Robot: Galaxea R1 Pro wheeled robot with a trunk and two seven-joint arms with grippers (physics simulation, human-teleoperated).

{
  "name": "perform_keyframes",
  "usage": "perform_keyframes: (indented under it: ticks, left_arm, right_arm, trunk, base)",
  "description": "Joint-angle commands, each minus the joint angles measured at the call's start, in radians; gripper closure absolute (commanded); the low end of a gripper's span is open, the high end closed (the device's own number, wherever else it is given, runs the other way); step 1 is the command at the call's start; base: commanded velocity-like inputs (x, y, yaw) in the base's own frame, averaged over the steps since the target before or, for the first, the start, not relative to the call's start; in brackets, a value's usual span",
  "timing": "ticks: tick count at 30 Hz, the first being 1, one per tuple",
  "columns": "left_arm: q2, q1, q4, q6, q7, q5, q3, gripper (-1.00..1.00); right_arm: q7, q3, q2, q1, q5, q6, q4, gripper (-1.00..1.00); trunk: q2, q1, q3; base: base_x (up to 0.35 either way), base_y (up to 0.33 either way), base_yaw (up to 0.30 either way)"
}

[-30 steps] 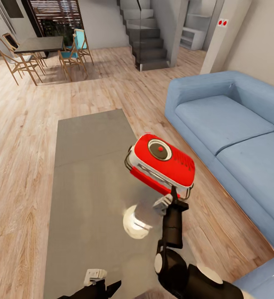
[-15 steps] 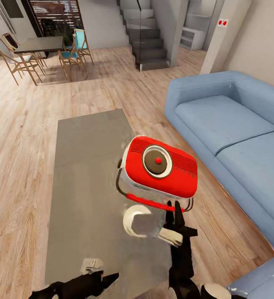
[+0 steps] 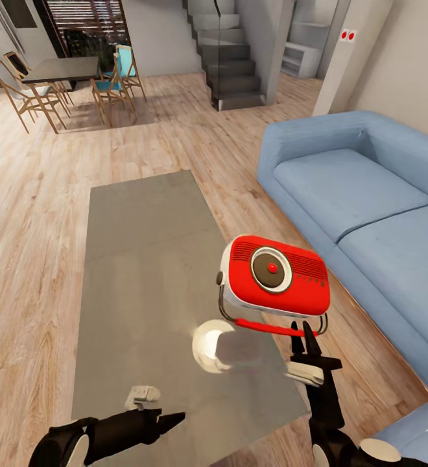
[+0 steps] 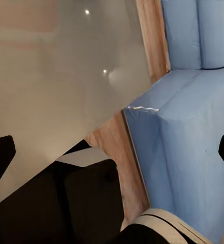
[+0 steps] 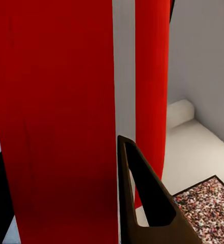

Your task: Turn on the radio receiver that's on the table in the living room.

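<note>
One radio receiver (image 3: 275, 275) is hanging above my right gripper (image 3: 304, 337), which is pinching its red handle (image 3: 266, 326) over the table (image 3: 142, 259); I'm carrying it to the right.

radio receiver (image 5: 56, 117) red handle close up | red and white body beside | dark end effector finger (image 5: 145, 198)

Radio receiver (image 3: 276, 277) shifted rightward, held by right gripper (image 3: 303, 329).

My right gripper (image 3: 303, 329) points up, fingers pinched on the radio receiver's (image 3: 277, 275) handle. My left gripper (image 3: 165, 423) lies level, fingers spread, nothing between them.
</note>
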State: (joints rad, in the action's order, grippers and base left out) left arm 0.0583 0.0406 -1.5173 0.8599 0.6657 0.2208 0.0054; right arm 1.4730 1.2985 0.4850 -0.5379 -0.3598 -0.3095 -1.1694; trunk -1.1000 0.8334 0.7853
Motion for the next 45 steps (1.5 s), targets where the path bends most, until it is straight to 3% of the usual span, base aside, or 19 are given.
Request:
perform_keyframes:
  ticks: [1,6,8,9,10,13,15,18,24,34,45]
  left_arm:
    - [0.000,0.003,-0.001,0.002,0.000,0.000,0.000,-1.00]
    - [-0.003,0.087,-0.003,0.074,0.030,0.000,-0.001,-1.00]
    - [-0.005,0.124,-0.005,0.101,0.037,0.000,-0.001,-1.00]
    - [-0.006,0.137,-0.008,0.112,0.039,0.000,-0.001,-1.00]
    - [-0.006,0.148,-0.010,0.121,0.040,0.000,-0.001,-1.00]
    - [-0.003,0.152,-0.011,0.124,0.040,0.000,-0.001,-1.00]
    - [-0.001,0.163,-0.016,0.127,0.040,0.000,-0.001,-1.00]
    - [-0.002,0.181,-0.017,0.131,0.041,0.000,-0.001,-1.00]
    - [-0.006,0.219,-0.018,0.150,0.049,0.000,-0.001,-1.00]
    - [-0.008,0.282,-0.018,0.156,0.198,0.000,-0.001,-1.00]
    - [-0.007,0.326,-0.018,0.159,0.230,0.001,0.000,-1.00]
  right_arm:
    - [0.000,0.000,-0.001,-0.001,-0.004,0.010,0.015,1.00]
    - [0.000,-0.010,-0.012,-0.001,-0.018,0.076,0.222,1.00]
    - [-0.002,-0.009,-0.037,-0.001,-0.058,0.064,0.264,1.00]
    - [-0.006,-0.008,-0.062,-0.001,-0.072,0.042,0.304,1.00]
    - [-0.023,-0.003,-0.136,-0.001,-0.085,0.006,0.426,1.00]
    - [-0.033,0.001,-0.222,-0.001,-0.094,-0.005,0.574,1.00]
    - [-0.039,0.002,-0.257,-0.001,-0.133,-0.008,0.649,1.00]
    - [-0.045,0.001,-0.265,-0.001,-0.157,-0.009,0.663,1.00]
    - [-0.047,0.000,-0.278,-0.001,-0.165,-0.011,0.666,1.00]
    - [-0.047,-0.004,-0.320,-0.001,-0.159,-0.046,0.666,1.00]
    - [-0.029,0.000,-0.353,-0.001,-0.167,-0.058,0.660,1.00]
  trunk:
    - [0.000,0.000,0.000]
    - [0.000,0.000,0.000]
    - [0.000,0.000,0.000]
    - [0.000,0.000,0.000]
    - [0.000,0.000,0.000]
    - [0.000,0.000,0.000]
    - [0.000,0.000,0.000]
    - [0.000,0.000,0.000]
    - [0.000,0.000,0.000]
    - [0.000,0.000,0.000]
    - [0.000,0.000,0.000]
  base:
    - [0.000,0.000,0.000]
    - [0.000,0.000,0.000]
    - [0.000,0.000,0.000]
    - [0.000,0.000,0.000]
    - [0.000,0.000,0.000]
    - [0.000,0.000,0.000]
    - [0.000,0.000,0.000]
    - [0.000,0.000,0.000]
    - [0.000,0.000,0.000]
    - [0.000,0.000,0.000]
    - [0.000,0.000,0.000]
